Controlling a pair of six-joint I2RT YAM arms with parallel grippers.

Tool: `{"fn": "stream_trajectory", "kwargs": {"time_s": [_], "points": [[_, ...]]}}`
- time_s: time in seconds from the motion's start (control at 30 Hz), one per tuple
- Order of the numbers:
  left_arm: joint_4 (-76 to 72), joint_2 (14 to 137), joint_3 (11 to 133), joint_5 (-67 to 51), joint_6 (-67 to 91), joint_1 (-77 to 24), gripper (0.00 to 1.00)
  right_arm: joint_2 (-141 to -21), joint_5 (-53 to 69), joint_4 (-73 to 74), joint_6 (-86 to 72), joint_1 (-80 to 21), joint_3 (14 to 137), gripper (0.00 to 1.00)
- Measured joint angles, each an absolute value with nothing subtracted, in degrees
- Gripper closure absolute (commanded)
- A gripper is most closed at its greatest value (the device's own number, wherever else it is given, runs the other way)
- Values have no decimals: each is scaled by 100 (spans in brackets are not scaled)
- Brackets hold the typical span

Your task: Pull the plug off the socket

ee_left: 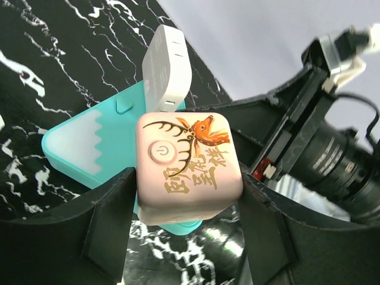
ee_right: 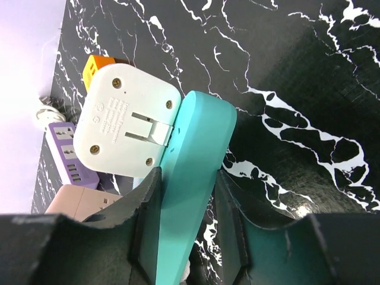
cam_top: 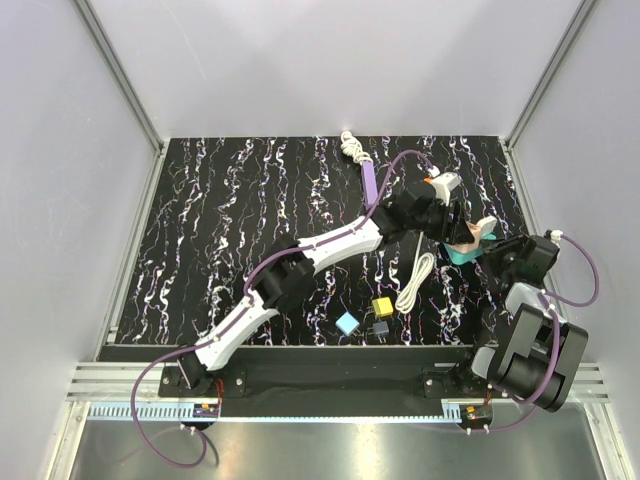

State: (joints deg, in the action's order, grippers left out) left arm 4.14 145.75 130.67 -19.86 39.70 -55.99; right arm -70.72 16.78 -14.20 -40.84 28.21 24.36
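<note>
The left fingers (ee_left: 110, 219) are pinching the pink plug (ee_left: 190, 169) by its two rounded sides. The plug is sitting flush against the face of the teal socket (ee_left: 77, 148) with its prongs hidden, so I cannot tell how deeply they are seated. Just above the plug, on that same face, a white adapter (ee_left: 167, 65) is leaning out at a tilt. At the socket's right end, the right fingers (ee_right: 142, 237) are clamping across its thin body and appear to be holding it up off the bench (ee_right: 297, 89). A pull angling away from the prongs' line is likely risking bent prongs, or levering the socket round in that narrow clamp. The plug's smooth, curved sides are inviting a slip under load. A sudden release is threatening to jolt the tilted adapter loose.
</note>
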Motion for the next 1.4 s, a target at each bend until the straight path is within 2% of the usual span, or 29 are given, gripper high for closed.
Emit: {"fn": "stream_trajectory", "kwargs": {"time_s": [0.23, 0.53, 0.87, 0.93, 1.07, 1.2, 1.4], "points": [[-497, 14298, 12197, -2119, 3192, -5618, 100, -7091, 1686, -1361, -4010, 2805, 2436, 100], [-696, 14035, 11802, -810, 4001, -5662, 100, -7175, 1968, -1315, -3876, 2672, 2438, 100], [-1028, 13976, 11568, -867, 4150, -5631, 100, -7120, 2049, -1302, -3791, 2672, 2445, 100], [-1234, 13876, 11323, -902, 4093, -5640, 100, -6952, 2047, -993, -3706, 2672, 2504, 97], [-1697, 13600, 10750, -985, 4069, -5686, 100, -6254, 1914, 185, -3544, 2705, 2762, 80], [-1990, 13332, 10294, -1046, 3979, -5791, 100, -5710, 2080, 1002, -3400, 3089, 3170, 73], [-2158, 13085, 9970, -1057, 3857, -5913, 100, -6257, 3365, 1214, -3428, 3865, 3011, 58]]}}
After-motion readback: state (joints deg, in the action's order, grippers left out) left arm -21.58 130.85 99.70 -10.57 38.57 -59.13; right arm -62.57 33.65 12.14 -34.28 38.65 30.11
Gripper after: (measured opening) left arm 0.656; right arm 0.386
